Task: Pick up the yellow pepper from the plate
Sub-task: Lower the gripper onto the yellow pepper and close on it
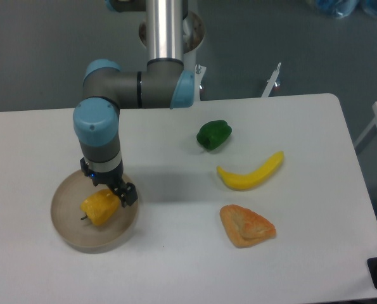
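Grey tubular arm [121, 85] with light-blue joint caps, black pincer [112, 190].

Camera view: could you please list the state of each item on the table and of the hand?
yellow pepper: lying on its side in the plate, stem pointing left
plate: flat on the table, holding the pepper
hand: still above the pepper; open
green pepper: resting on the table
banana: lying flat
pastry: lying flat

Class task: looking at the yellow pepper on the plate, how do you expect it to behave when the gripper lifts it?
The yellow pepper looks like a moulded toy, so probably stiff and light. Its lumpy, glossy sides may let it twist between the fingers of the gripper. It lies on its side in the plate, so a nudge could roll it.
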Available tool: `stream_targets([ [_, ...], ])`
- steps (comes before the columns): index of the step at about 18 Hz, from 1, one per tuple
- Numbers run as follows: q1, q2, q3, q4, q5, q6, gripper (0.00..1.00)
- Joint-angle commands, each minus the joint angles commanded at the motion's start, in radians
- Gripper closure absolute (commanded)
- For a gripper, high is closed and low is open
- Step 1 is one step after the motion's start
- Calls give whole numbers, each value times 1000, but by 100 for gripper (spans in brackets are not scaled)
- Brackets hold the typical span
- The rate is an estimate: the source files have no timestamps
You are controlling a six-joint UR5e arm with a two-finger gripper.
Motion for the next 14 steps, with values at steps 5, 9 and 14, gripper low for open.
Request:
stream_targets([
  [5,-22,-28,1,3,3,0,0],
  [9,-22,-43,3,5,9,3,0],
  [14,-22,-57,5,12,9,3,0],
])
